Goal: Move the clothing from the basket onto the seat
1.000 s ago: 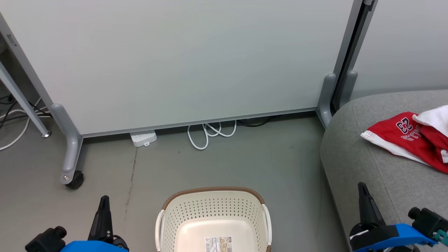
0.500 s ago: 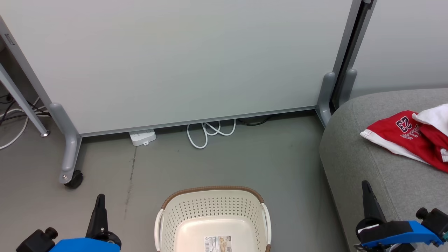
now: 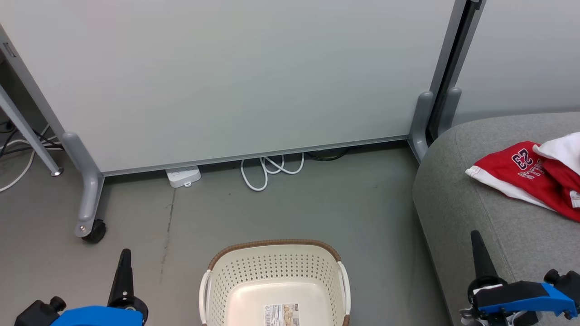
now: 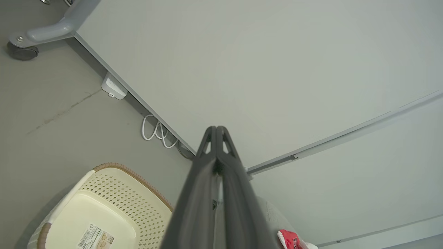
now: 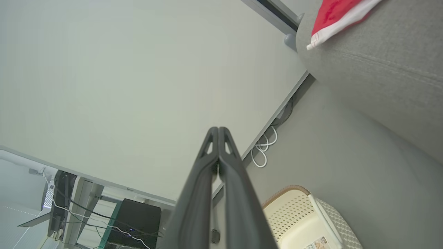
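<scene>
Over the last second both arms have stayed almost still. My left claw point(image 3: 125, 259) and right claw point(image 3: 477, 242) are pinched shut on nothing. The basket point(image 3: 272, 246) is bare because the clothing point(image 3: 521, 174) already lies on the seat point(image 3: 457, 199), so I judge the job done.

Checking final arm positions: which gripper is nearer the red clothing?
Right. The right gripper is by the seat, short of the clothing; the left gripper is across the basket.
</scene>
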### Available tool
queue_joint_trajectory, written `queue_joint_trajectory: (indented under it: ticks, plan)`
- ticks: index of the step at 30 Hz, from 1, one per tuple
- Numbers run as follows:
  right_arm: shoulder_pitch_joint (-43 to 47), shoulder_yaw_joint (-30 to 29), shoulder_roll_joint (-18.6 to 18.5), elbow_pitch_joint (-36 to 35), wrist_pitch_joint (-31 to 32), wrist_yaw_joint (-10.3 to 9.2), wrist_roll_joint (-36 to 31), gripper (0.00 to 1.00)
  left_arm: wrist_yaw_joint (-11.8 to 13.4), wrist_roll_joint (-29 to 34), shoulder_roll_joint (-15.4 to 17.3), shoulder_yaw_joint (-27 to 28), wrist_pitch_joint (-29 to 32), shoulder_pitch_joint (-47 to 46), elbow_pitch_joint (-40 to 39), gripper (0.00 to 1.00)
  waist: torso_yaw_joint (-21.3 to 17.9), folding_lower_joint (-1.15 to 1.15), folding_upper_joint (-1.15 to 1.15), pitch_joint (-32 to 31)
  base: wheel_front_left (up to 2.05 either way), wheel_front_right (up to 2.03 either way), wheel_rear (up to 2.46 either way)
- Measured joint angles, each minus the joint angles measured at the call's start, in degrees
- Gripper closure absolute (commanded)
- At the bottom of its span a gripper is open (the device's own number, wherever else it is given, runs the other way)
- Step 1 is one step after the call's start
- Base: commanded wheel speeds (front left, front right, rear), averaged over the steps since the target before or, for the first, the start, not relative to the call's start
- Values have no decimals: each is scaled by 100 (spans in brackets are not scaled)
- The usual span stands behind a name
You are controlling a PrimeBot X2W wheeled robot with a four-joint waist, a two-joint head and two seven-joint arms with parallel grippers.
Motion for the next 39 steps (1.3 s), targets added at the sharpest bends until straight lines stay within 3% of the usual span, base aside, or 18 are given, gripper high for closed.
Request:
queue_joint_trajectory:
  ticks: [39]
  plan:
    - [-131, -212, 46, -111, 534, -1, 2128, 100, -102, -2014, 9, 211, 526, -137, -109, 100, -52, 0, 0, 78, 0, 0, 0]
